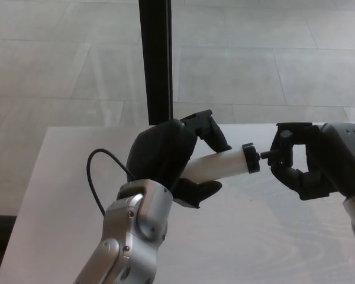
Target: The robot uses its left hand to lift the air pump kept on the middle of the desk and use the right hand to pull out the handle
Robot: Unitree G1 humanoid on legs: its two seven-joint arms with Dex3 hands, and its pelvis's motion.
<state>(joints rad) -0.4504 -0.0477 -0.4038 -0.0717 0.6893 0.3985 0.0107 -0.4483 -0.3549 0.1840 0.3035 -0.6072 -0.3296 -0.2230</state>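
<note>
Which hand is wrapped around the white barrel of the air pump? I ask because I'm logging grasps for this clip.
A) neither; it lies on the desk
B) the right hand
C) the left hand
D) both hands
C: the left hand is closed around the air pump and holds it above the desk, while the right hand sits only at the thin rod end beyond the black cap.

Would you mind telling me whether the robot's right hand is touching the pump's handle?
Touching. In the head view, the right hand has its fingers closed on the thin black handle sticking out of the white pump.
</note>
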